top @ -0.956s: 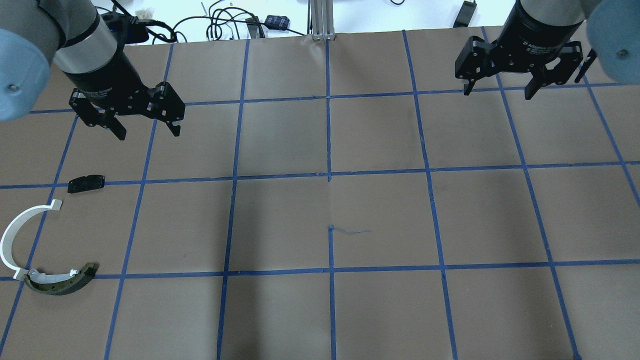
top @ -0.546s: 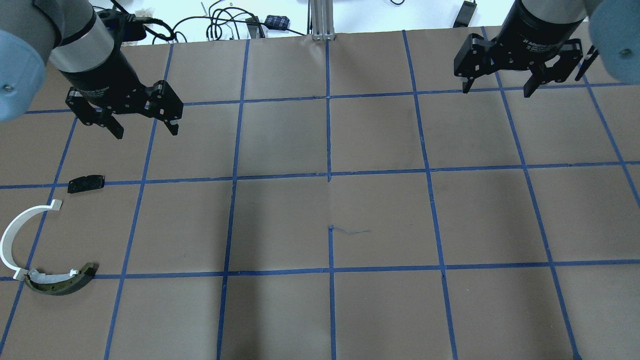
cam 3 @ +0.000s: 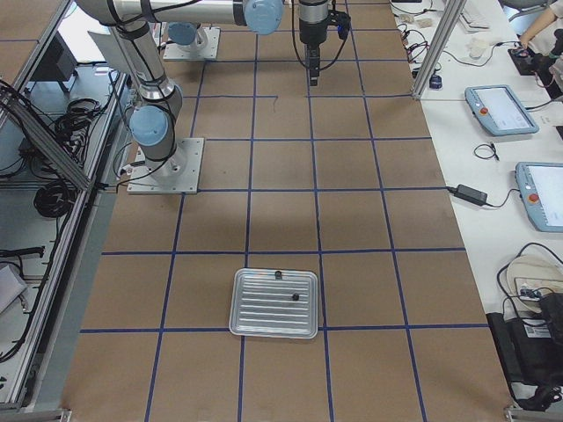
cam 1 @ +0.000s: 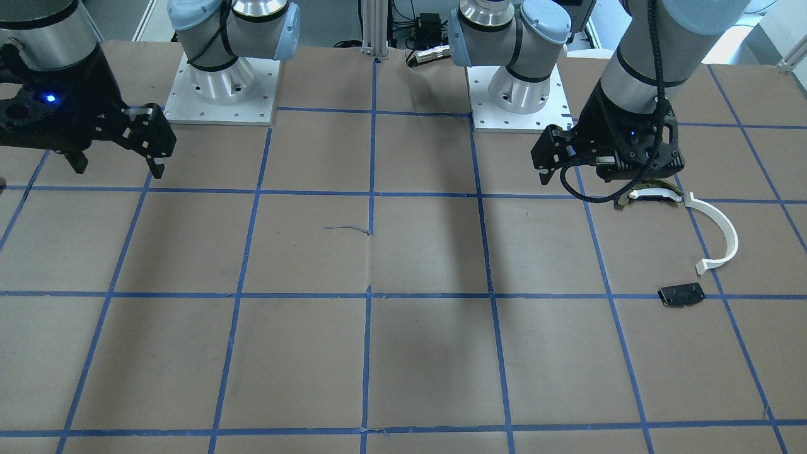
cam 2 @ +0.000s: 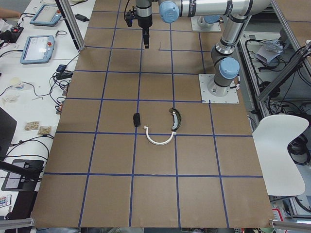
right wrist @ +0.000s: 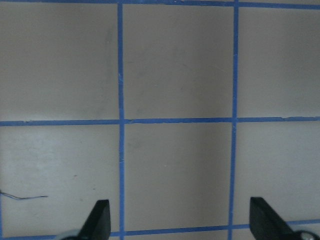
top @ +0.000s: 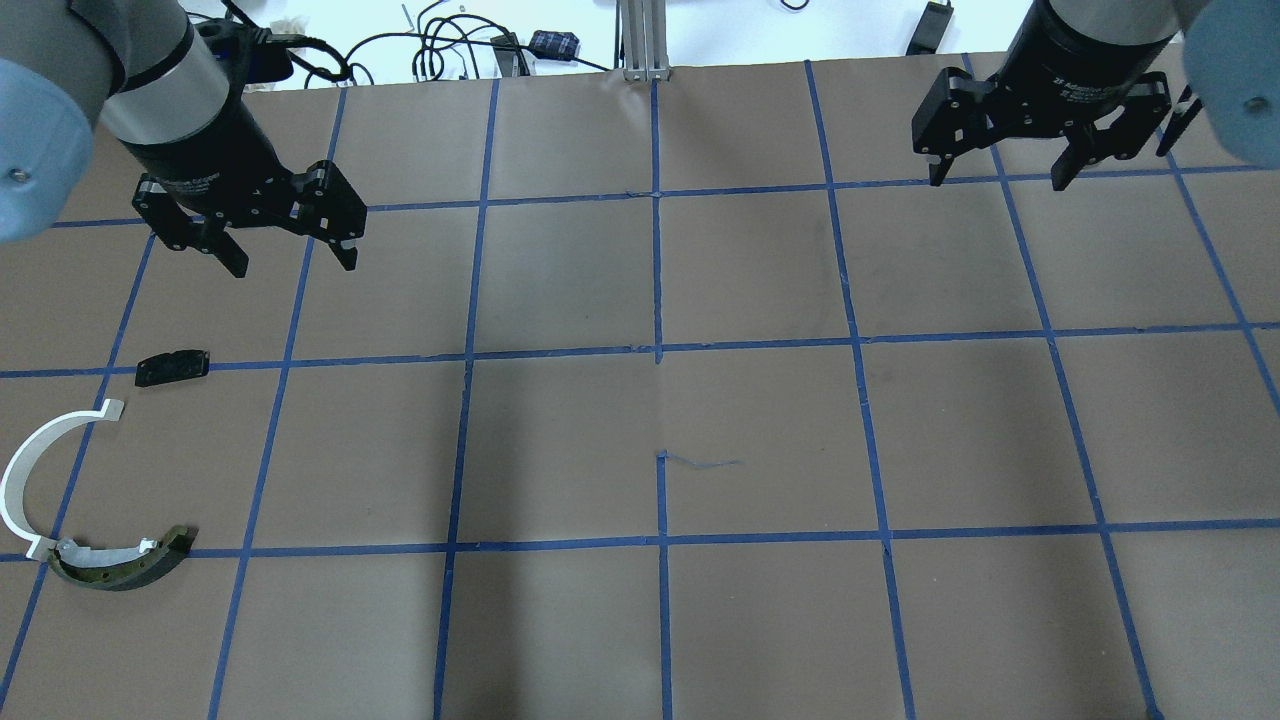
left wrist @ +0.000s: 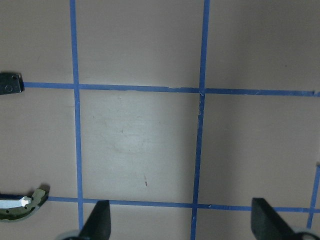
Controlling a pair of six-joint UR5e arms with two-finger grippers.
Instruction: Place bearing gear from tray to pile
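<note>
Both wide and empty: left gripper [top: 295,262], right gripper [top: 997,180]; two small dark parts [cam 3: 294,297] on ribbed silver metal tray [cam 3: 264,318], lower centre of the right-side view, look alike, so risk of a wrong-part pick for lower-left loose pile [top: 20,452].

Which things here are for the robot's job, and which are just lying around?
For the job:
- tray with two small dark parts
- the pile: white half-ring, dark curved piece, black plate
- left gripper and right gripper, both open and empty

Just lying about:
- cables beyond the table
- tablet
- white chair
</note>
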